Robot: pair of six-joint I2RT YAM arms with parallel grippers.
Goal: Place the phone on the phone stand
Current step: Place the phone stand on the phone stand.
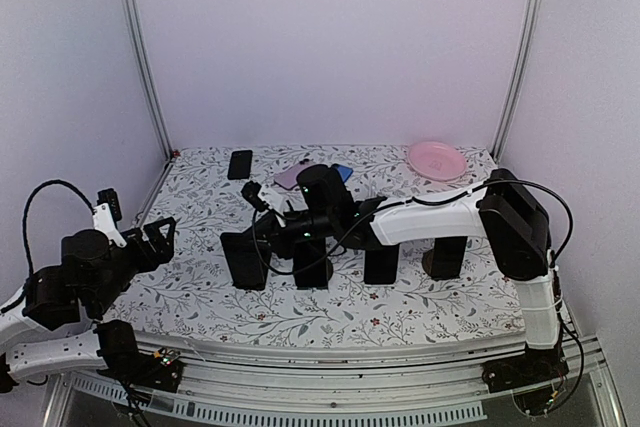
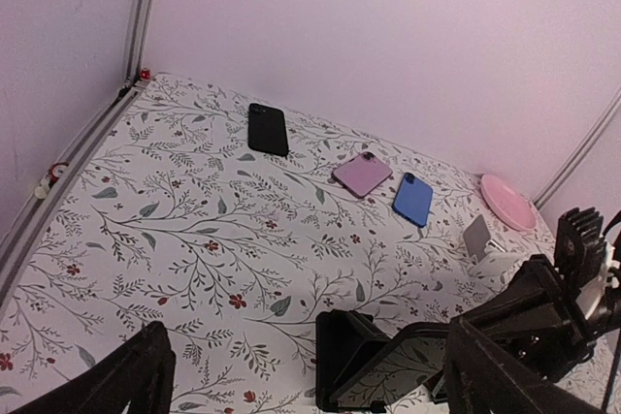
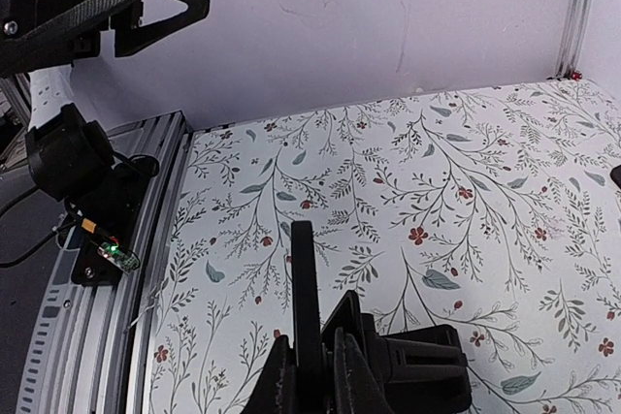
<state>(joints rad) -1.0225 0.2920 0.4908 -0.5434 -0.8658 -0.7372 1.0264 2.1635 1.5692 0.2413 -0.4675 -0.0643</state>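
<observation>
My right tool [image 3: 309, 370] is clenched on the thin, flat black phone [image 3: 303, 278], held upright on edge beside the angular black stand [image 3: 427, 375]. My left tool [image 1: 160, 239] is released above the floral counter [image 3: 466, 191].

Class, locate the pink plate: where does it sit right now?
In the top view, the pink plate sits at the table's far right corner, near the back wall, right of the blue phone.
</observation>
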